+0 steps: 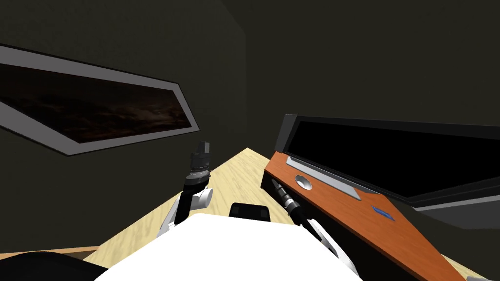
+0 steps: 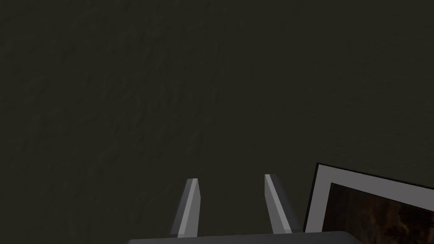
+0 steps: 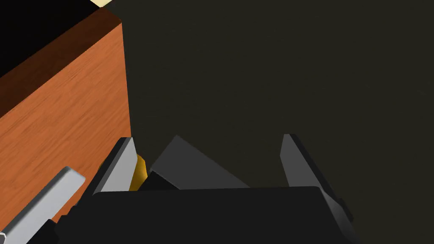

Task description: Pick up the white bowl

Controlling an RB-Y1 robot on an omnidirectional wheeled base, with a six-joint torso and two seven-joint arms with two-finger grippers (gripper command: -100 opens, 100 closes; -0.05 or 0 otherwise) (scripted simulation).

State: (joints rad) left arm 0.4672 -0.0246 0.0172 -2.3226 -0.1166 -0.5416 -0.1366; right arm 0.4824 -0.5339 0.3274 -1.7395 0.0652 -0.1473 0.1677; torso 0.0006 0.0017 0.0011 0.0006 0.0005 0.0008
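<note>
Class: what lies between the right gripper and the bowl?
In the head view, only bare orange-brown wooden top lies between the right gripper and the bowl.

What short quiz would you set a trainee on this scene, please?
1. True or false: the small white round bowl sits on the orange-brown wooden cabinet.
2. The left gripper is: A) open and empty, B) shut on the bowl, C) shut on a cup.
3. Which lies nearer the right gripper: the bowl or the small flat blue object?
Key: 1 true; 2 A; 3 the bowl.
</note>
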